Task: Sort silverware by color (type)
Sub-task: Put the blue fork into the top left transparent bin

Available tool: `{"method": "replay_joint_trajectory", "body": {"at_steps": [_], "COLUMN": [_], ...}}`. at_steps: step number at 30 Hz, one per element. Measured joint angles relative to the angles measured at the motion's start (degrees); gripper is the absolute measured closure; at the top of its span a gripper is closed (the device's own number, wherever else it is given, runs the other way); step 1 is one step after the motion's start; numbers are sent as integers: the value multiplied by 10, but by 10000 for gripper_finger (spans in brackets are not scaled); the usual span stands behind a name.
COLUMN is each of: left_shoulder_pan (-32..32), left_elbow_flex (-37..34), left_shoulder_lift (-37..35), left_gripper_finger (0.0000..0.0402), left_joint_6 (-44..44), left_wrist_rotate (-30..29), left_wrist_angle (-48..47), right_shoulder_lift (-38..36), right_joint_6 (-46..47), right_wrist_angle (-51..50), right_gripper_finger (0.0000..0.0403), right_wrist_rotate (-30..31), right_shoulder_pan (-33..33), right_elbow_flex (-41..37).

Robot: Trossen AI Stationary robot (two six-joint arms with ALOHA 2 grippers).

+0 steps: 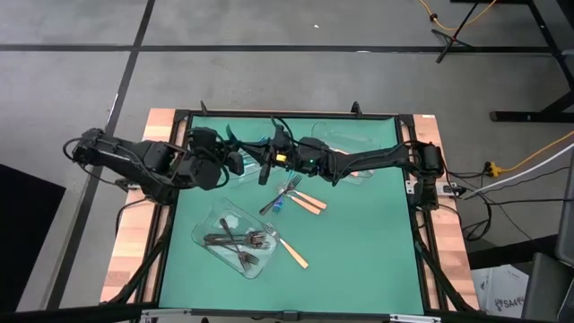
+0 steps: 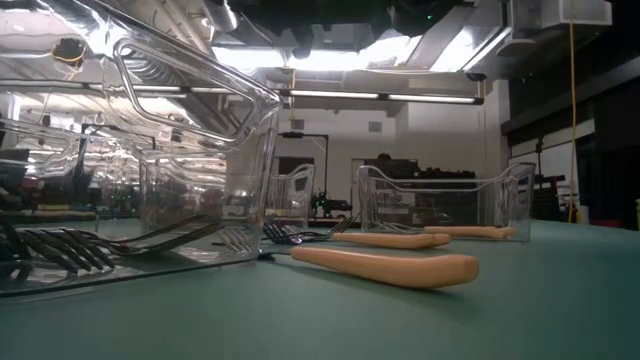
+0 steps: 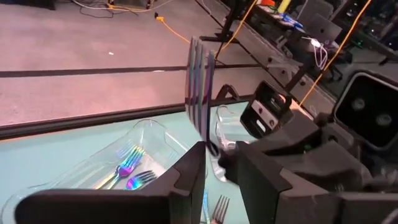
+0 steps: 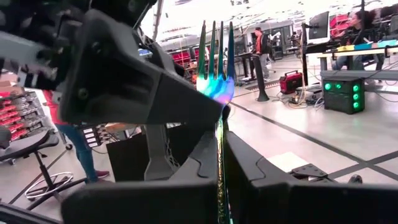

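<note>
An iridescent fork (image 4: 216, 59) stands upright above the table's far left part, tines up, with my right gripper (image 4: 219, 171) shut on it. My left gripper (image 3: 221, 168) is open. It has come in from the table's left, and its fingers stand on either side of the fork's neck (image 3: 207, 134). In the high view both grippers meet over a clear tray, the left gripper (image 1: 244, 165) facing the right gripper (image 1: 267, 163). That tray (image 3: 74, 180) holds two iridescent forks (image 3: 127, 167). Dark forks (image 1: 235, 240) lie in the near tray (image 1: 208, 224). My right gripper pinches the fork's handle (image 4: 219, 146) between its two fingers, which reach roughly level from the table's right. The fork stands upright with its tines above the fingers, lifted clear of the table. My left gripper: I cannot tell whether its fingers touch the fork's neck.
Orange-handled forks lie on the green mat at the middle (image 1: 305, 199) and beside the near tray (image 1: 292, 254). Another clear tray (image 1: 345, 144) sits at the far edge under my right arm. The mat's near right part is bare. People show in the room beyond.
</note>
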Motion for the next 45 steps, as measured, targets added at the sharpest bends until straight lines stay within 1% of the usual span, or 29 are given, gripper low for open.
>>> {"method": "replay_joint_trajectory", "body": {"at_steps": [12,24,30,34,37,39,42,45], "left_shoulder_pan": [18,17,17,17,17,18,18,18], "left_elbow_flex": [0,0,0,0,0,0,1,0], "left_shoulder_lift": [-1,-1,0,0,0,0,-1,-1], "left_gripper_finger": [324,393,399,399,400,400,401,401], "left_joint_6": [11,17,47,50,56,69,71,94], "left_wrist_rotate": [0,4,5,5,3,-9,-9,-6], "left_wrist_angle": [11,16,16,15,14,-1,2,4], "right_shoulder_lift": [0,1,2,2,2,2,1,1], "right_joint_6": [-15,-16,-16,-15,-12,-12,-11,-13], "right_wrist_angle": [0,-3,-5,-5,-6,-6,-11,-19], "right_gripper_finger": [403,403,403,401,391,377,347,316], "right_wrist_rotate": [0,-3,-3,-2,-1,1,0,0], "right_shoulder_pan": [0,0,0,0,0,0,0,0], "right_elbow_flex": [0,0,0,0,0,0,0,0]}}
